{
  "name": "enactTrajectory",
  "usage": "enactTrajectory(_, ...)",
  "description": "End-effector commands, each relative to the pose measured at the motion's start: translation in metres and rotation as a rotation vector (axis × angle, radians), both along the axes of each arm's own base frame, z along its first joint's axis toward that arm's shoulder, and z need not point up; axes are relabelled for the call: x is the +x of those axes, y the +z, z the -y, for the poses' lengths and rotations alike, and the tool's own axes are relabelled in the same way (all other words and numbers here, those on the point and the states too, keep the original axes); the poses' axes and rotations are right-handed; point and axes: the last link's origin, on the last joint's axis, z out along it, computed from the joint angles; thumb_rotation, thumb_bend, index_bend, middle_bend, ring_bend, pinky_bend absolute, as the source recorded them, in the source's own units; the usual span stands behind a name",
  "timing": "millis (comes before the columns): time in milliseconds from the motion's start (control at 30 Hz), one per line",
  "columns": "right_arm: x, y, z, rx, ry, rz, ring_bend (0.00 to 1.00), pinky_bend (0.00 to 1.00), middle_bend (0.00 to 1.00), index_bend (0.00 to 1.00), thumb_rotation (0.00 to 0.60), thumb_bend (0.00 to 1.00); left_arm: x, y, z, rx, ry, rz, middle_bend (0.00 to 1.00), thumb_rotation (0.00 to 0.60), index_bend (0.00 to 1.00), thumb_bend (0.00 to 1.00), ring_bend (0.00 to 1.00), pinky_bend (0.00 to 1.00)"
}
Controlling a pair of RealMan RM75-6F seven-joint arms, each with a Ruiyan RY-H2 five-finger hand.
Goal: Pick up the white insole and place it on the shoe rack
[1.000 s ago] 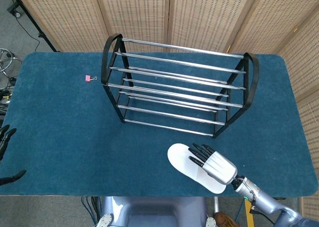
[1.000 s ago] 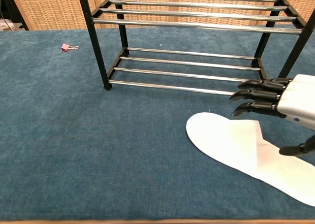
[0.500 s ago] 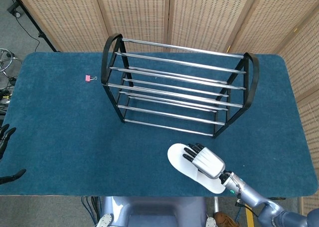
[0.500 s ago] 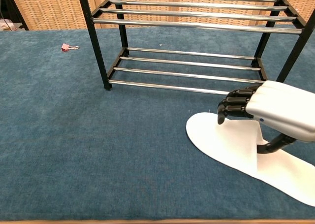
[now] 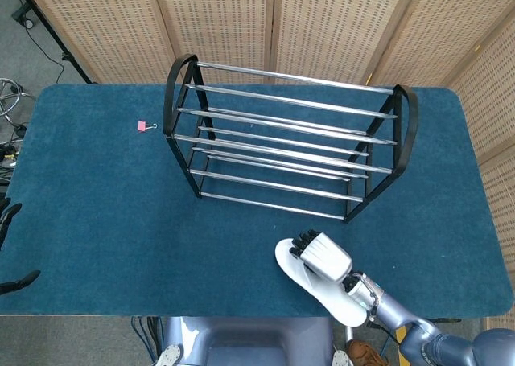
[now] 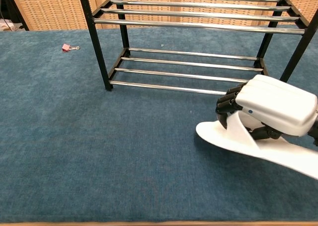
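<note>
The white insole (image 5: 310, 284) (image 6: 233, 136) lies at the table's near right, its toe end lifted a little off the blue cloth. My right hand (image 5: 323, 256) (image 6: 271, 107) grips it from above, dark fingers curled around its far edge and thumb above its sole. The black and chrome shoe rack (image 5: 290, 141) (image 6: 198, 25) stands behind, its shelves bare. My left hand (image 5: 10, 249) shows only as dark fingertips at the left edge of the head view, apart and holding nothing; the chest view does not show it.
A small pink binder clip (image 5: 145, 126) (image 6: 68, 47) lies left of the rack. Wicker screens (image 5: 241, 20) stand behind the table. The near table edge (image 6: 149, 223) runs close below the insole.
My right hand has come down onto the insole and curled its fingers around it. The insole's toe end has risen off the cloth and shifted slightly right.
</note>
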Motion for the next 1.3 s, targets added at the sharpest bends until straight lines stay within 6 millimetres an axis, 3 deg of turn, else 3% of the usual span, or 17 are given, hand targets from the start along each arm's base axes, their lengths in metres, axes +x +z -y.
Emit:
enactTrajectory(33,0.004,0.003,-0.002,-0.003,0.012,0.035,0.49,0.56,0.51,0.59,0.600,0.69,0.000,0.000,0.000,-0.001,0.000,0.001,0.00,0.600,0.00,0.00,0.00,0.00)
enactTrajectory(533,0.051,0.039,-0.014,-0.145,0.226,0.188,0.50,0.56,0.52,0.59,0.600,0.69,0.001,-0.001,0.001,-0.003,-0.003,0.001,0.00,0.600,0.00,0.00,0.00,0.00)
enactTrajectory(800,0.077,0.064,0.005,-0.316,0.232,0.258,0.51,0.57,0.54,0.61,0.600,0.69,0.001,-0.001,0.001,-0.005,-0.003,0.000,0.00,0.600,0.00,0.00,0.00,0.00)
enactTrajectory(1000,0.085,0.077,0.028,-0.361,0.179,0.265,0.51,0.57,0.54,0.61,0.600,0.69,0.001,-0.002,0.000,-0.010,0.000,-0.004,0.00,0.600,0.00,0.00,0.00,0.00)
enactTrajectory(1300,0.091,0.080,0.039,-0.427,0.091,0.247,0.52,0.58,0.55,0.62,0.600,0.69,0.001,-0.004,0.000,-0.014,0.001,-0.008,0.00,0.600,0.00,0.00,0.00,0.00)
